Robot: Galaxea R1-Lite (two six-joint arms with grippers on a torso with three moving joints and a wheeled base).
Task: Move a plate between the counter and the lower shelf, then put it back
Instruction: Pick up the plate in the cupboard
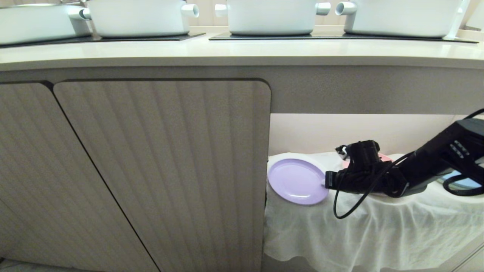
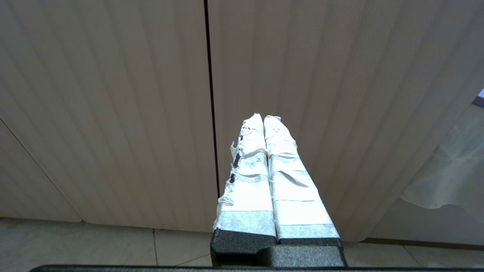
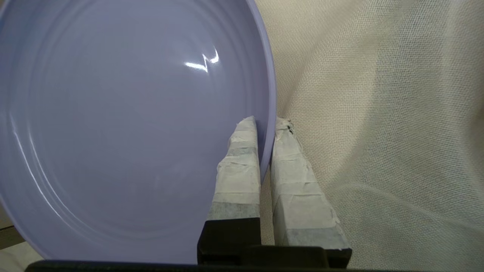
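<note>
Lilac plate (image 1: 297,181), rim pinched between right gripper (image 3: 266,122) fingers, over cloth-draped lower shelf (image 1: 378,226). Keep level; avoid snagging cloth. Left gripper (image 2: 263,118): closed, empty, parked.

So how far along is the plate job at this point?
Cannot tell which leg this is. In hand: the right gripper is shut on the rim of the plate, at the lower shelf, partly over its front edge. The counter holds only pots. The left gripper is parked, shut. Left: at least the final set-down.
</note>
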